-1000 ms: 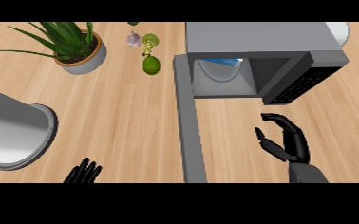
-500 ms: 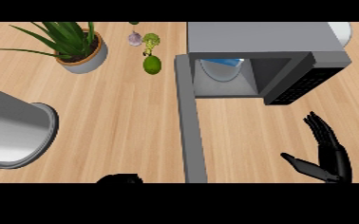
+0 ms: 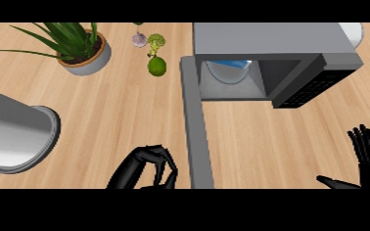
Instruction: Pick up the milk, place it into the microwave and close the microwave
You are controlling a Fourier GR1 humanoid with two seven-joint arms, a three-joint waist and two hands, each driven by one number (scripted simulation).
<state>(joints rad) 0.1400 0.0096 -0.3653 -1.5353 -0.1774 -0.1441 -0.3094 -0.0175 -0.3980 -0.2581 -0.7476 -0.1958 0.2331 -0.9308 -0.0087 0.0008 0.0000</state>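
Observation:
The grey microwave stands at the back right with its cavity open. Its door swings out toward me as a long grey slab. Inside the cavity sits the milk, a white carton with a blue top, on the round glass tray. My left hand shows at the lower edge, fingers curled and holding nothing, just left of the door's near end; I cannot tell if it touches the door. My right hand is at the lower right edge, fingers straight and spread, away from the microwave.
A potted plant stands at the back left. A green fruit, a small broccoli and a garlic bulb lie left of the microwave. A big metal pot sits at the left edge. A white plate peeks behind the microwave.
My left hand has come up into view beside the door's near end with its fingers curled. My right hand has drawn back to the lower right edge. The milk stays inside.

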